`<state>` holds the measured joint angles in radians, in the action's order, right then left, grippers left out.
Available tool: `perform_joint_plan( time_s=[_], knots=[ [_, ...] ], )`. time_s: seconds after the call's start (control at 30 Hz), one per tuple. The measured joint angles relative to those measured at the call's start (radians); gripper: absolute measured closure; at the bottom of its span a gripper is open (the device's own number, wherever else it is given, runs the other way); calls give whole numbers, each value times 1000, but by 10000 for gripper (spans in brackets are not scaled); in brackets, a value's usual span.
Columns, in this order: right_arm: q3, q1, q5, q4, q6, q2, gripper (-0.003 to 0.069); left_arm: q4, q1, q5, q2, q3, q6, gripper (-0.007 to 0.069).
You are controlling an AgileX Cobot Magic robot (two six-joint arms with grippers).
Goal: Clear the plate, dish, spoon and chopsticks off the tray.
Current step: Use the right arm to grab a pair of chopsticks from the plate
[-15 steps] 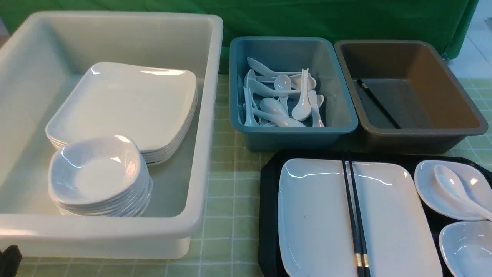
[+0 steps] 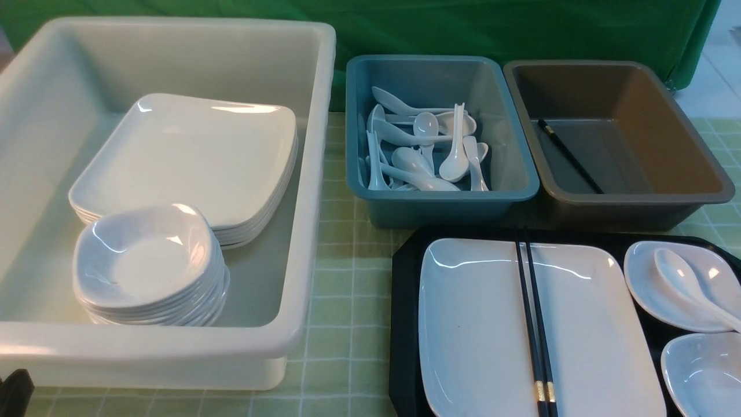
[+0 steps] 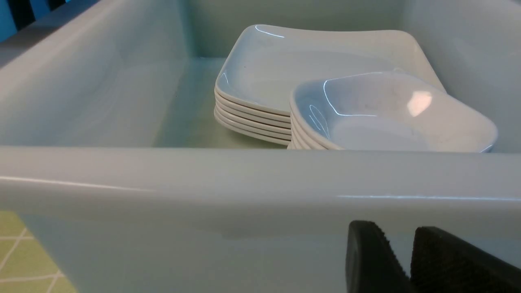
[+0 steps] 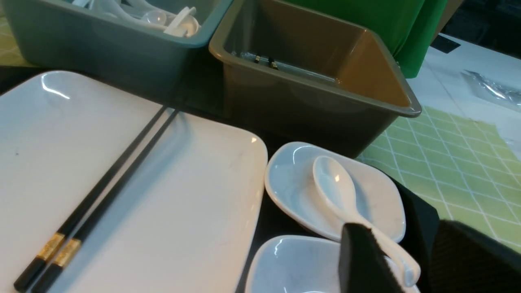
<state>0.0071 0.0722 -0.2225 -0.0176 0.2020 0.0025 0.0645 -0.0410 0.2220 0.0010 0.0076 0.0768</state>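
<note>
Chopsticks (image 2: 534, 324) lie side by side across the plate (image 2: 474, 336), running from 12 to 6 o'clock, with the gold bands nearest the robot. That plate sits on the tray (image 2: 405, 324), at the table's 4 o'clock. At the plate's 3 o'clock are two small dishes. The farther dish (image 2: 642, 295) carries the spoon (image 2: 680, 281), its handle pointing to 4 o'clock. The right gripper (image 4: 403, 228) hangs by the handle's end, jaws well apart and gripping nothing. The left gripper (image 3: 397, 230), outside the white tub's (image 3: 244, 183) near wall at 8 o'clock, shows a narrow empty gap.
</note>
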Motion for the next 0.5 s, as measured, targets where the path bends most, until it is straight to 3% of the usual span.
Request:
perform_joint_plan(
  time_s=[0.5],
  knots=[
    [0,0,0,0,0,0,412,0,0,0,0,0,0,463]
  ],
)
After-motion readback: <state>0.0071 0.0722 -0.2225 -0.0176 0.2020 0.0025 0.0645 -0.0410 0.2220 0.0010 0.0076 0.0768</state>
